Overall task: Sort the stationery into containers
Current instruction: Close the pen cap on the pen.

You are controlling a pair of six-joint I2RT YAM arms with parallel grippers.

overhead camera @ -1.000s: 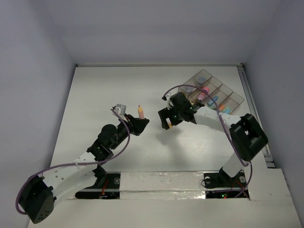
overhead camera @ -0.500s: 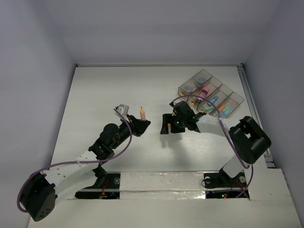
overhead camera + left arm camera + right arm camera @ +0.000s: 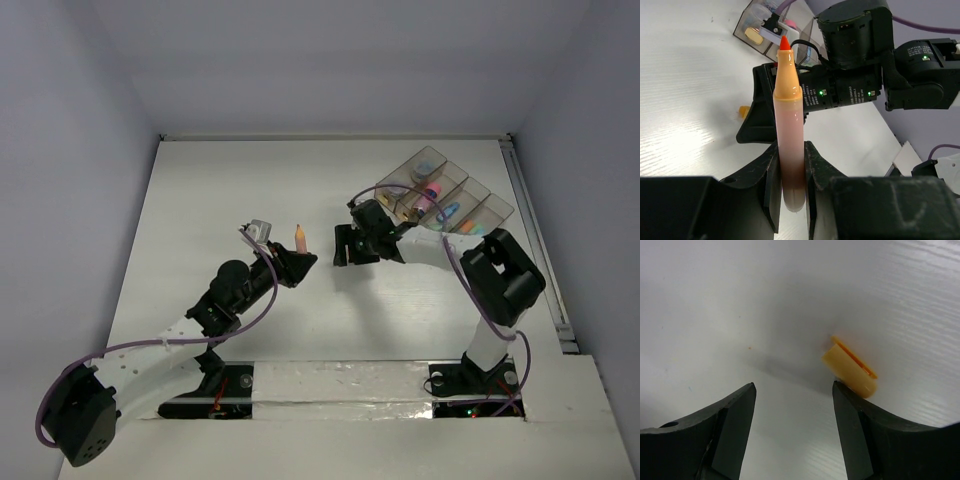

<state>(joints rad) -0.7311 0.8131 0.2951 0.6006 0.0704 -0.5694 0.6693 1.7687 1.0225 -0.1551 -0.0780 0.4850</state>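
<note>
My left gripper (image 3: pixel 293 262) is shut on an uncapped orange marker (image 3: pixel 298 236) and holds it upright above the table, red tip up; in the left wrist view the marker (image 3: pixel 788 125) stands clamped between the fingers (image 3: pixel 771 170). My right gripper (image 3: pixel 344 248) is open, pointing down at the table. Its jaws stand wide apart in the right wrist view (image 3: pixel 792 385). A small orange cap (image 3: pixel 850 372) lies on its side just beyond the right fingertip, outside the gap. The cap also shows in the left wrist view (image 3: pixel 743 111). The smoky divided tray (image 3: pixel 428 160) sits at the far right.
The tray's compartments hold a pink marker (image 3: pixel 432 190), a blue marker (image 3: pixel 450 210) and other small items. The right arm's purple cable (image 3: pixel 395 186) loops over the tray's near end. A rail (image 3: pixel 530 230) runs along the table's right edge.
My right gripper dipped toward the near side, then swung back left and farther out, ending over the cap. My left gripper and marker have barely moved.
</note>
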